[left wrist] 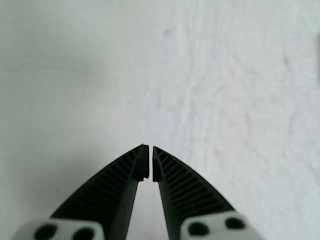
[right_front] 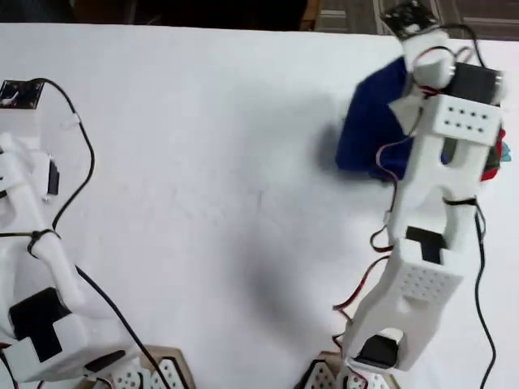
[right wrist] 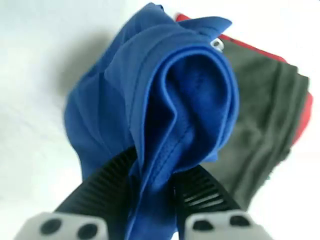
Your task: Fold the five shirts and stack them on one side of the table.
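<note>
My right gripper [right wrist: 152,192] is shut on a bunched fold of a blue shirt [right wrist: 150,95], which hangs between its black fingers [right wrist: 105,187]. Beside the blue cloth lies a dark grey shirt [right wrist: 260,120] on top of a red shirt [right wrist: 304,125]. From above, the blue shirt [right_front: 369,121] sits at the table's far right under the stretched-out right arm [right_front: 438,162], and a bit of red cloth [right_front: 492,164] peeks out beside the arm. My left gripper [left wrist: 148,162] is shut on nothing, over bare white table. The left arm [right_front: 32,243] stays folded at the left edge.
A white cloth-covered table [right_front: 203,178] spreads between the two arms. Black cables [right_front: 81,170] trail from the left arm, and red and black wires [right_front: 381,235] hang off the right arm. The table's far edge [right_front: 203,28] meets a dark floor.
</note>
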